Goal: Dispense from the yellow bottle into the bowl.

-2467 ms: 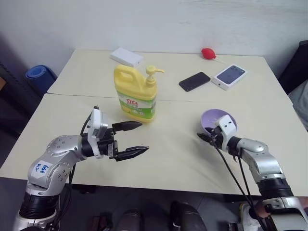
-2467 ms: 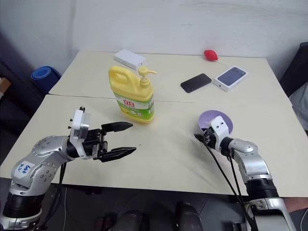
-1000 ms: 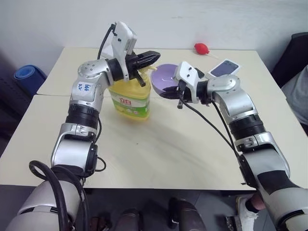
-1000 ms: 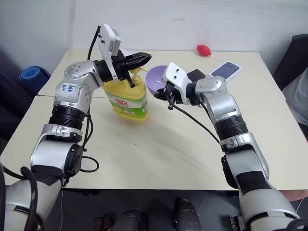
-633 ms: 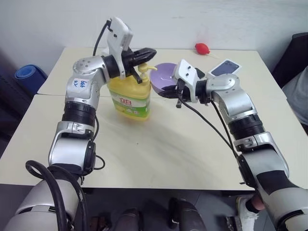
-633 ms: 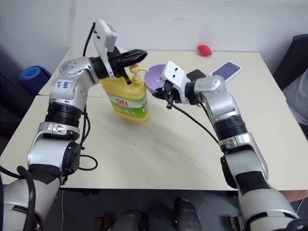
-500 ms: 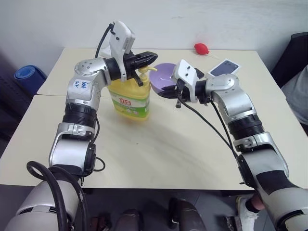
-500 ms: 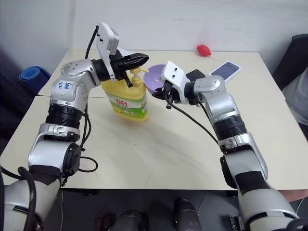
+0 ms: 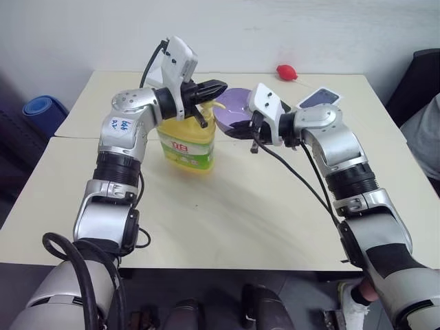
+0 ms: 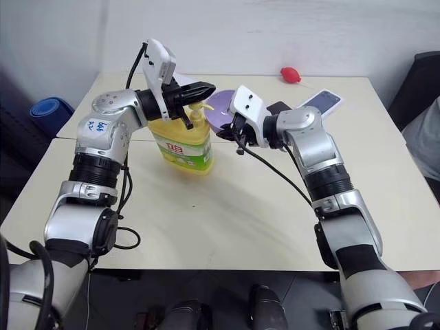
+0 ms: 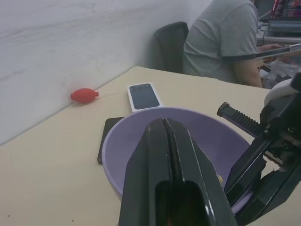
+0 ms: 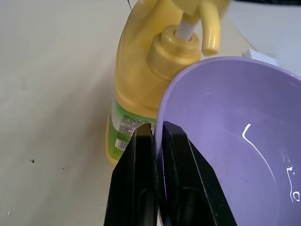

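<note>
From the head views, the left arm rises from the shoulder and bends inward, its forearm level, so that the left tool (image 9: 218,86) lies with its two black fingers pressed together directly over the pump nozzle of the large yellow plastic jug-shaped bottle (image 9: 187,141). That bottle stands upright on the pale table (image 9: 227,206), near the seam between its two tops. The right arm reaches forward and bends left at the wrist; the right tool (image 9: 237,129) is clamped on the near rim of the small round lavender plastic bowl (image 9: 234,110), holding it off the table just beside the bottle's spout (the bowl tips slightly toward the robot). Farther back lie a red rubber bulb (image 9: 286,71) and a white-edged phone (image 9: 317,97).

In the left wrist view, the closed fingers (image 11: 165,155) point across the bowl's hollow, and the right tool shows at the bowl's rim. A black phone (image 11: 106,136) lies partly behind the bowl, and a person in a grey shirt (image 11: 221,40) sits beyond the table.

In the right wrist view, the two fingers (image 12: 141,179) pinch the bowl's wall between them, and the yellow spout (image 12: 210,33) hangs over the rim.
</note>
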